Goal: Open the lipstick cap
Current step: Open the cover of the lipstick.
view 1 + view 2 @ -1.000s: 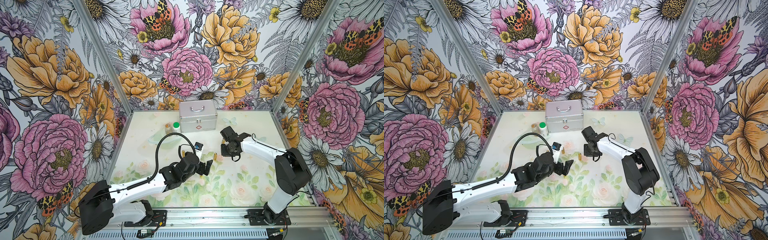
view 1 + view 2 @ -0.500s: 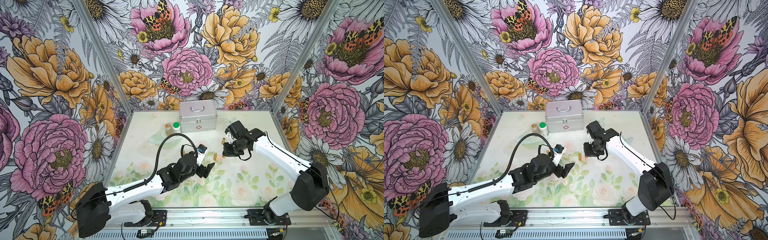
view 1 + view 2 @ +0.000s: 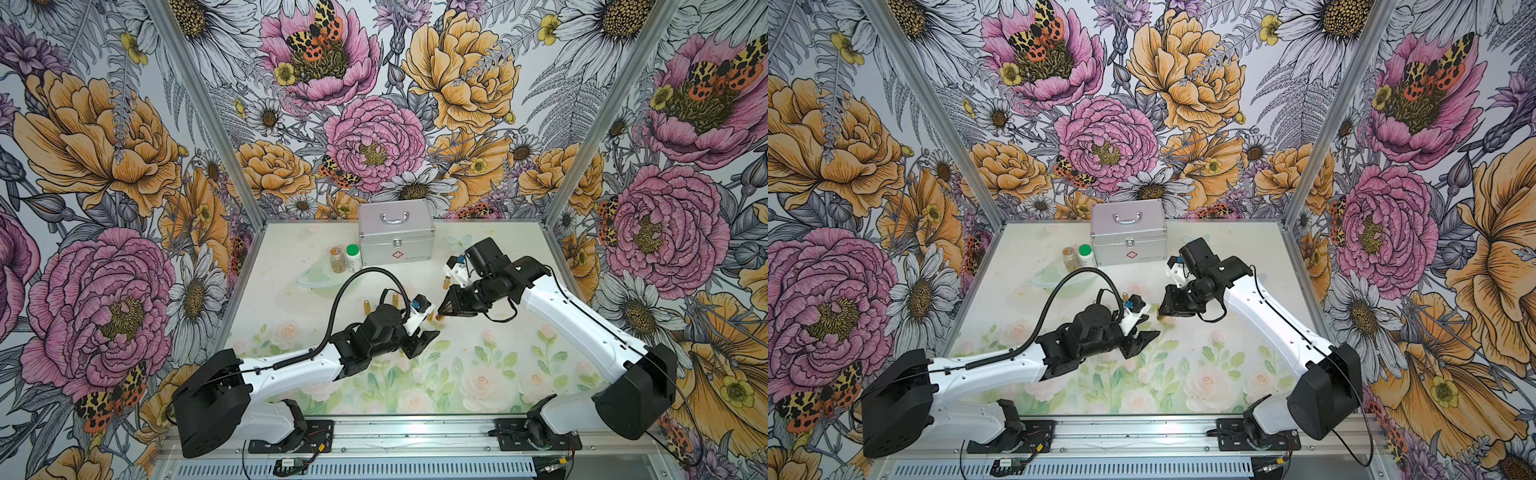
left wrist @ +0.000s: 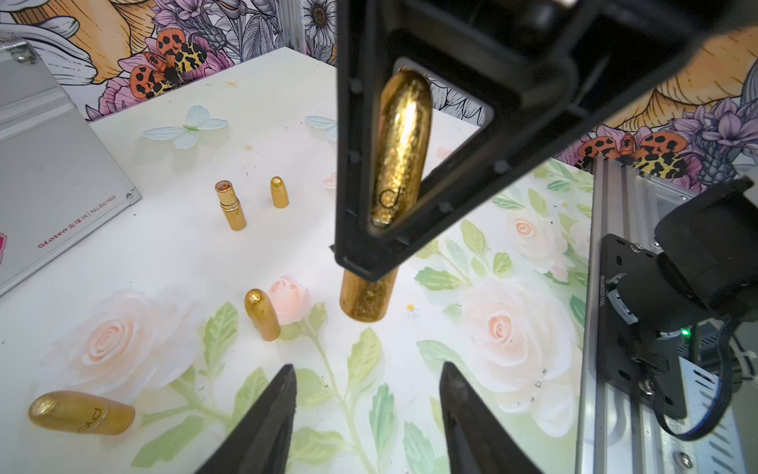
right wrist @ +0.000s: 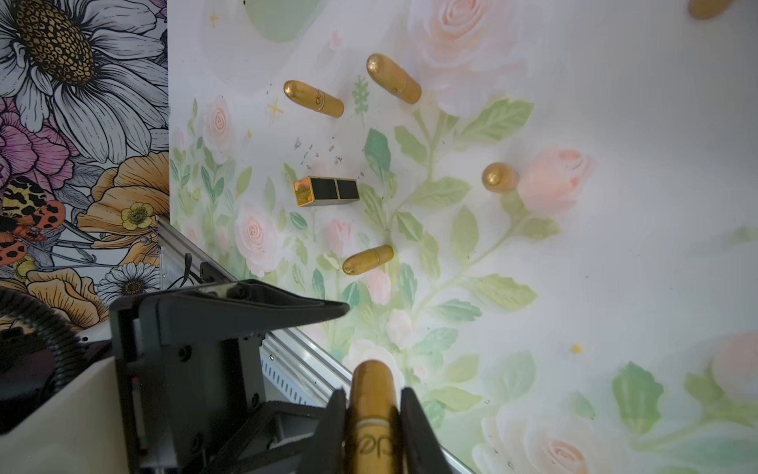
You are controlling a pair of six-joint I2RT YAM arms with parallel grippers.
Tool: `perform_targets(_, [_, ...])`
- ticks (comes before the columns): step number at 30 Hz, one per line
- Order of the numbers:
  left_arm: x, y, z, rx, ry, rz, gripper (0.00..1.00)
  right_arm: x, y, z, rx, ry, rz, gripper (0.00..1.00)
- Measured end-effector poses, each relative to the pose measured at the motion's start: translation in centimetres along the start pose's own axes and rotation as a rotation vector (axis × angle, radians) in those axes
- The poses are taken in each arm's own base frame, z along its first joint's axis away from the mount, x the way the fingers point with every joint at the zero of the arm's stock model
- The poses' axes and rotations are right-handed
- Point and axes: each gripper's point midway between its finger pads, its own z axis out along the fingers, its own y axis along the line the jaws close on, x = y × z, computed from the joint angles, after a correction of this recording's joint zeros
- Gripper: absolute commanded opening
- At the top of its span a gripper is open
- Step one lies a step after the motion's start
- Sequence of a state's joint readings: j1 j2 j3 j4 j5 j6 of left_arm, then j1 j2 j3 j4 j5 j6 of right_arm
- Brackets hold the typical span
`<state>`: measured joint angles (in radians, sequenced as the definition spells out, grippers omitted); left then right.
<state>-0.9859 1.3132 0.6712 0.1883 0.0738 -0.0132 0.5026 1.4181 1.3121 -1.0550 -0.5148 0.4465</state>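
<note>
Over the table, our right gripper clenched the lipstick, lower end hanging free.
We judged that offered it to our left gripper, jaws apart, empty.

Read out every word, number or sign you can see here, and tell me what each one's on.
"GLosen", unclear Chinese characters, "No.B0169": side of the silver case.
A red cross sign, no words: the case's front.
Looping script logo, not legible: gold lipstick in the right claw.
Label on the green-capped bottle: too small to read.
</note>
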Motion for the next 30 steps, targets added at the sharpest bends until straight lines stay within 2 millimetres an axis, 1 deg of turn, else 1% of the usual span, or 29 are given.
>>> perform_targets(2, [-0.1,0.1,0.2,0.004,-0.006,0.003,0.47,0.1,0.3,0.0,-0.016,0.006,0.001,0.22])
perform_targets(4, [-0.5,0.2,0.4,0.008,-0.023,0.003,0.45,0.2,0.5,0.0,-0.030,0.012,0.001,0.22])
perform_targets(6, [-0.7,0.2,0.5,0.012,-0.034,0.006,0.36,0.3,0.7,0.0,-0.040,0.017,0.002,0.22])
perform_targets(7, [-0.8,0.2,0.5,0.015,-0.039,0.008,0.35,0.3,0.8,0.0,-0.046,0.019,0.002,0.22])
perform_targets(10, [-1.4,0.0,0.8,0.025,-0.061,0.012,0.33,0.4,1.0,-0.1,-0.060,0.025,0.006,0.22])
perform_targets(15, [-1.9,-0.3,0.9,0.041,-0.077,0.015,0.28,0.5,1.3,-0.1,-0.072,0.029,0.008,0.21])
perform_targets(17, [-2.2,-0.3,0.9,0.043,-0.087,0.015,0.22,0.5,1.4,-0.1,-0.078,0.029,0.007,0.21])
perform_targets(20, [-2.4,-0.4,0.9,0.048,-0.096,0.017,0.18,0.3,1.5,-0.1,-0.084,0.023,0.002,0.21])
perform_targets(25, [-2.5,-0.3,1.0,0.046,-0.101,0.016,0.07,0.2,1.6,-0.1,-0.088,0.018,-0.002,0.21])
perform_targets(28, [-2.6,-0.2,1.0,0.044,-0.104,0.015,0.00,0.1,1.6,-0.1,-0.090,0.014,-0.004,0.23])
perform_targets(30, [-2.6,-0.2,0.9,0.043,-0.106,0.012,0.00,0.0,1.6,-0.1,-0.090,0.011,-0.006,0.27])
